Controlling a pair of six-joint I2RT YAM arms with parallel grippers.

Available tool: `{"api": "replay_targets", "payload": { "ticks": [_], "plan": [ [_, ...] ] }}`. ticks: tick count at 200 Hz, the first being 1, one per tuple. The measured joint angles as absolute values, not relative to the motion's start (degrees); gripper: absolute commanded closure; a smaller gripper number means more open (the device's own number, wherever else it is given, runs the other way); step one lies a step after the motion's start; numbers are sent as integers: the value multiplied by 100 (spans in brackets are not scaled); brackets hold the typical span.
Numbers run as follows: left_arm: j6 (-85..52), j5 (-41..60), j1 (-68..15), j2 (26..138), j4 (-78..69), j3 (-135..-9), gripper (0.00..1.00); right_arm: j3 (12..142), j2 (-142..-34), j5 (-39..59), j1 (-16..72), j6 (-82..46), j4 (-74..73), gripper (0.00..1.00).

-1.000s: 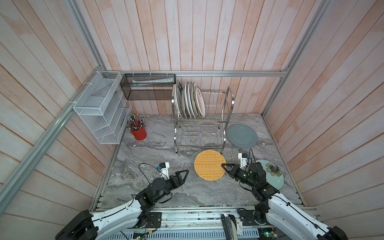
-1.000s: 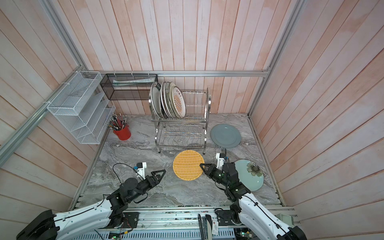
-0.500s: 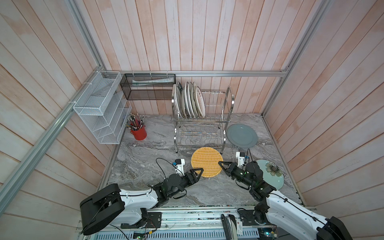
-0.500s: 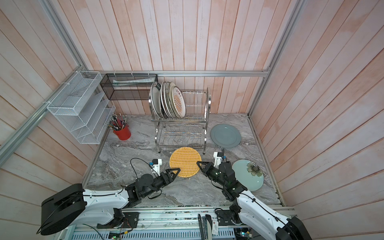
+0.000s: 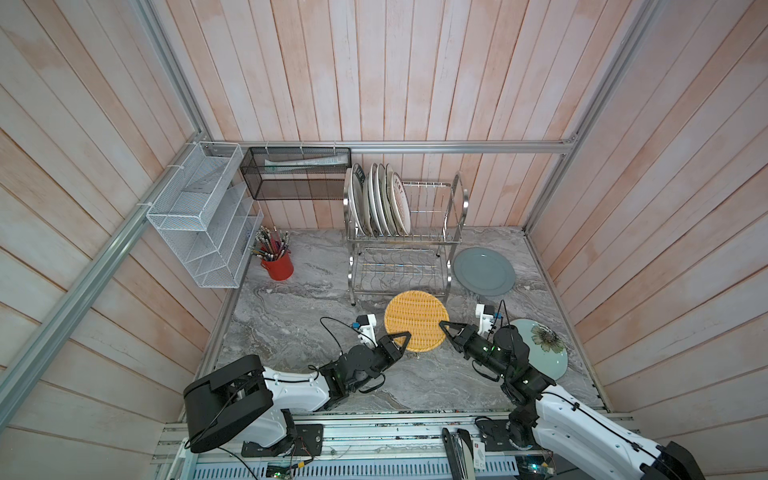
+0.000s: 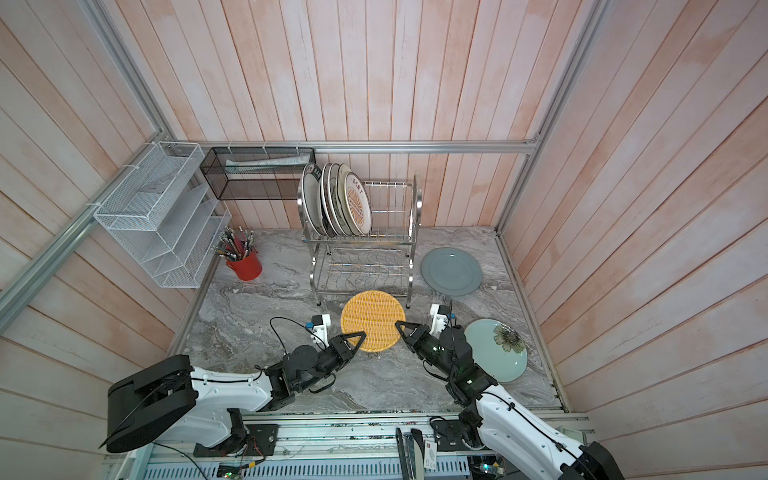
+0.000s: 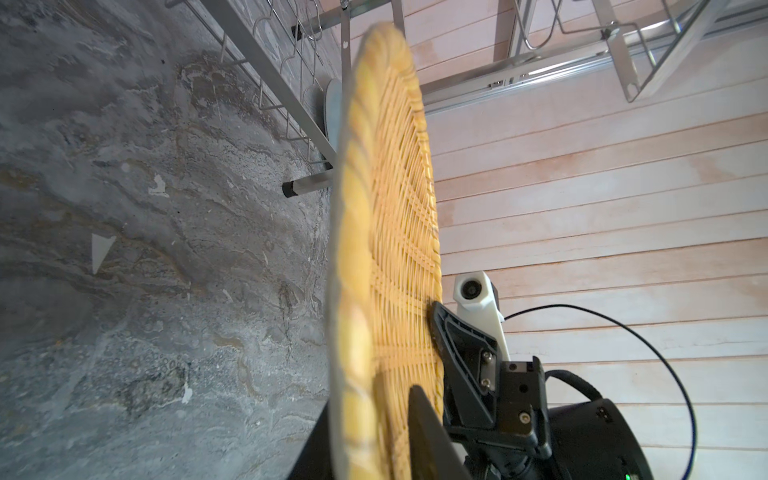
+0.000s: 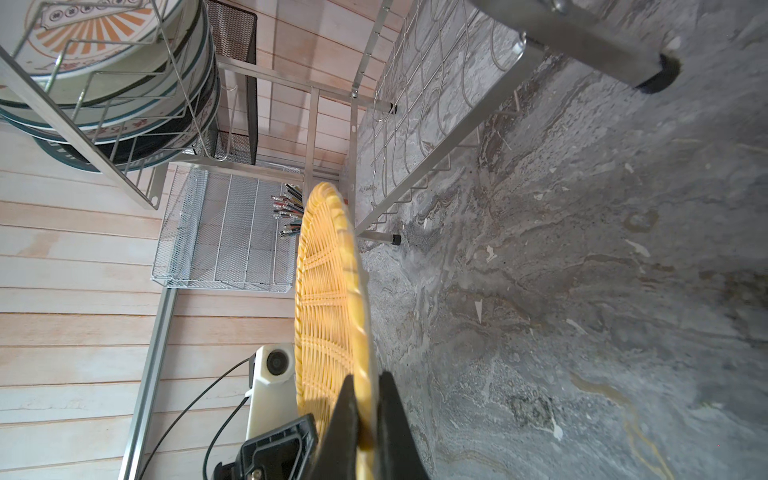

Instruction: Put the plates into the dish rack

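Right wrist view: my right hand pinches woven plate rim, plate's 3 o'clock. Left hand narrow astride 7 o'clock, grip unclear. Risk: uneven pull twists plate, clips rack.

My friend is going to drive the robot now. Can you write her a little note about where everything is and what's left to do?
Grippers: the right gripper is shut on the rim of the yellow woven plate. The left gripper has its jaws around the opposite rim; I cannot tell whether they pinch it.
Where: that plate is in front of the dish rack.
Done: several plates stand upright in the rack's top tier.
Left: the woven plate, the grey-blue plate lying flat right of the rack, and the pale teal plate lying nearer the robot.
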State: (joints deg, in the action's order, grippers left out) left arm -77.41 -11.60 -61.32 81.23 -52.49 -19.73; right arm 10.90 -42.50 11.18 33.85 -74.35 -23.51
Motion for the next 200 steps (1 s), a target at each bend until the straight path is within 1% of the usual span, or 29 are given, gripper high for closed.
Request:
{"api": "replay_targets", "payload": {
  "ticks": [14,29,44,64,82,114,122,125,126,127,138,146,152,171,184,188,193,196,200],
  "plan": [
    [-7782,-1188,-6132,8219,-5389,-1975,78,1072,-4246,1094,3393,-7439,-2342,100],
    [-7843,-1208,-6139,8298,-5518,-1975,83,1048,-4246,1055,3411,-7450,-2357,100],
    [-7961,-1256,-6154,8348,-5653,-1975,86,1024,-4244,1020,3422,-7428,-2368,100],
    [-8162,-1385,-6158,8385,-5793,-1975,95,1011,-4213,987,3454,-7301,-2436,100],
    [-8326,-1494,-6189,8442,-5885,-1968,100,1000,-4165,956,3487,-7196,-2521,100],
    [-8377,-1706,-6283,8595,-6060,-1968,100,965,-4165,862,3535,-7148,-2574,100],
    [-8381,-1721,-6292,8632,-6093,-1966,100,945,-4165,840,3544,-7146,-2580,83],
    [-8381,-1726,-6296,8643,-6101,-1966,100,937,-4165,836,3546,-7142,-2582,78],
    [-8383,-1728,-6296,8646,-6101,-1966,100,934,-4165,836,3548,-7142,-2582,78],
    [-8383,-1730,-6298,8650,-6106,-1964,100,934,-4165,834,3551,-7146,-2585,75],
    [-8318,-1730,-6322,8680,-6130,-1949,100,923,-4165,845,3564,-7247,-2622,56],
    [-8267,-1723,-6344,8683,-6139,-1929,100,923,-4156,849,3586,-7286,-2663,45],
    [-8243,-1723,-6357,8680,-6156,-1907,100,923,-4143,849,3599,-7301,-2687,38],
    [-8158,-1721,-6383,8646,-6165,-1800,100,926,-4097,836,3603,-7314,-2733,21],
    [-8112,-1723,-6383,8556,-6121,-1715,100,926,-4093,788,3603,-7310,-2751,18],
    [-8095,-1728,-6383,8517,-6108,-1682,100,926,-4095,760,3603,-7295,-2755,11],
    [-8071,-1737,-6388,8455,-6086,-1640,100,926,-4097,729,3603,-7277,-2759,5],
    [-8055,-1743,-6388,8420,-6075,-1621,100,926,-4101,709,3603,-7303,-2759,3],
    [-8040,-1745,-6390,8366,-6060,-1588,100,926,-4108,685,3603,-7227,-2764,2]
  ]
}}
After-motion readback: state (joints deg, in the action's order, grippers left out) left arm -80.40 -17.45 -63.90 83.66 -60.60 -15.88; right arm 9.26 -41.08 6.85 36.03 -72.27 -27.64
